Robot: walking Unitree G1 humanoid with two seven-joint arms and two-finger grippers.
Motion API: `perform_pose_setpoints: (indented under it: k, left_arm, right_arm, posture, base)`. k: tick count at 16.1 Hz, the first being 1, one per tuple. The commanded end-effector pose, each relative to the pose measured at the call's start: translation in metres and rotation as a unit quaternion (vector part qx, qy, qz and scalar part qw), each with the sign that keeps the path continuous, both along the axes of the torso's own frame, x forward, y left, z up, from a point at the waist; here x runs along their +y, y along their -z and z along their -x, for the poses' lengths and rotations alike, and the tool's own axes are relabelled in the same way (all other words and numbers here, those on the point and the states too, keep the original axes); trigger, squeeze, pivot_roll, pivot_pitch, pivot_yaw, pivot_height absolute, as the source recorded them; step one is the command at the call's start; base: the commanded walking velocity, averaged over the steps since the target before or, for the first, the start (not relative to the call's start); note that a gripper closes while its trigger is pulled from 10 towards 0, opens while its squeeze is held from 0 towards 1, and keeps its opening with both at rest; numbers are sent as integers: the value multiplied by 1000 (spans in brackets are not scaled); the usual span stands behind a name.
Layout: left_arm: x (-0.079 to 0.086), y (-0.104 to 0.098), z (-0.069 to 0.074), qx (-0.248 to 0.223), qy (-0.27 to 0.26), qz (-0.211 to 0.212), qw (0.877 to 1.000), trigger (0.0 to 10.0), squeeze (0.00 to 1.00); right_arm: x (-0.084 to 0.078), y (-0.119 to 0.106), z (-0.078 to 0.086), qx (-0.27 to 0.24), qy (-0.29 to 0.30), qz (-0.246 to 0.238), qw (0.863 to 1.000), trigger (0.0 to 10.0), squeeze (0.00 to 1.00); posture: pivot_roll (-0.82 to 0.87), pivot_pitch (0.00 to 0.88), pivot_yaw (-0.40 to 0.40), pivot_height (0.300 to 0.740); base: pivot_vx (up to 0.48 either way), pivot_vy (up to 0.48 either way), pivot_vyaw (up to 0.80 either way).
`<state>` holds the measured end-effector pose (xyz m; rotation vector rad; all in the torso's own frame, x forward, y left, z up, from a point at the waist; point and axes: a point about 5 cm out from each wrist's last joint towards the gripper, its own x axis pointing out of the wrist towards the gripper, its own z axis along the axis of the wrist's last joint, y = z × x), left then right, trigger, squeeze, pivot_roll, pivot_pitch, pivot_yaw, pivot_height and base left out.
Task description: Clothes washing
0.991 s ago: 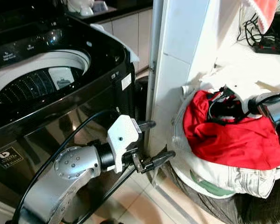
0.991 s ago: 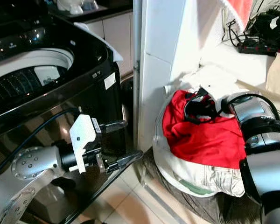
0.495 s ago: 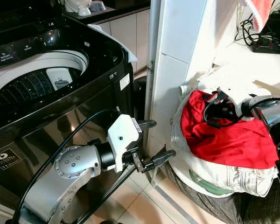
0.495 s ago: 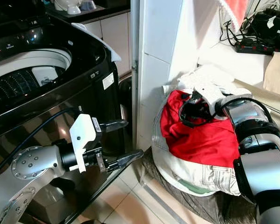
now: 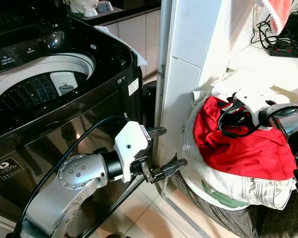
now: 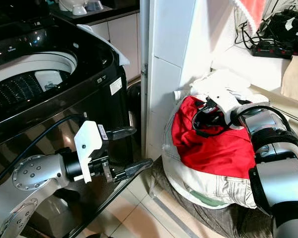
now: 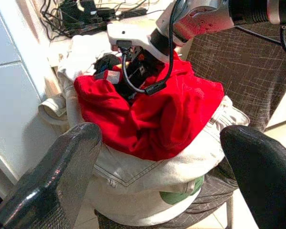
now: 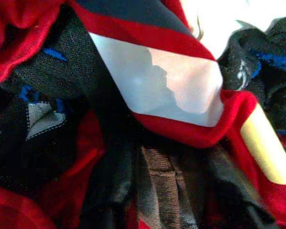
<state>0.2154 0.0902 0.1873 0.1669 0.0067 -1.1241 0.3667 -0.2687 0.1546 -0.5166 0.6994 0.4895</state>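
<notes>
**Robot reaches into laundry pile beside open washer**

The washer (image 5: pixel 44 79) stands open at left. The left gripper (image 5: pixel 161 151) waits before it, fingers apart. At right, the right gripper (image 6: pixel 211 111) is buried in the red garment (image 5: pixel 243 148) topping the pile; its finger spacing cannot be made out. It should pinch deep into the folds, then lift slowly.

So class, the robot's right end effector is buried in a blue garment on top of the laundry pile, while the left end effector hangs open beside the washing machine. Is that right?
Not quite: the garment is red, not blue, as the left eye view shows. The right end effector is buried in it on top of the laundry pile, while the left end effector hangs open beside the washing machine.
</notes>
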Motion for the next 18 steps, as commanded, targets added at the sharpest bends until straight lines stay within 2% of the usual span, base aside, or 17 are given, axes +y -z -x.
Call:
perform_pose_setpoints:
  k: [1,10,13,14,16,17,18]
  left_arm:
    - [0,0,-2,-1,-2,-4,1000,10000,0]
    - [0,0,-2,-1,-2,-3,1000,10000,0]
    - [1,0,-2,-1,-4,-3,1000,10000,0]
    - [1,1,-1,-1,-4,-3,1000,10000,0]
    - [2,1,0,0,-4,-3,1000,10000,0]
    - [2,1,0,0,-4,-3,1000,10000,0]
    - [2,1,0,0,-4,-3,1000,10000,0]
  right_arm:
    - [0,-5,-2,-4,3,-8,1000,0,0]
    - [-4,-7,0,3,2,-28,1000,0,0]
    - [-6,-17,3,20,-20,-75,997,0,0]
    - [-8,-22,4,25,-30,-87,995,0,0]
    - [-16,-49,8,17,-67,-129,989,0,0]
    - [-17,-53,8,15,-71,-135,988,0,0]
    - [-22,-68,10,4,-81,-153,985,0,0]
  posture:
    - [-8,2,20,740]
    - [-14,0,23,740]
    - [-16,0,22,740]
    - [-16,0,21,740]
    - [-20,0,22,740]
    - [-20,0,22,740]
    - [-25,0,24,740]
  base:
    - [0,0,0]
    - [0,0,0]
    - [0,0,0]
    - [0,0,0]
    - [0,0,0]
    - [0,0,0]
    - [0,0,0]
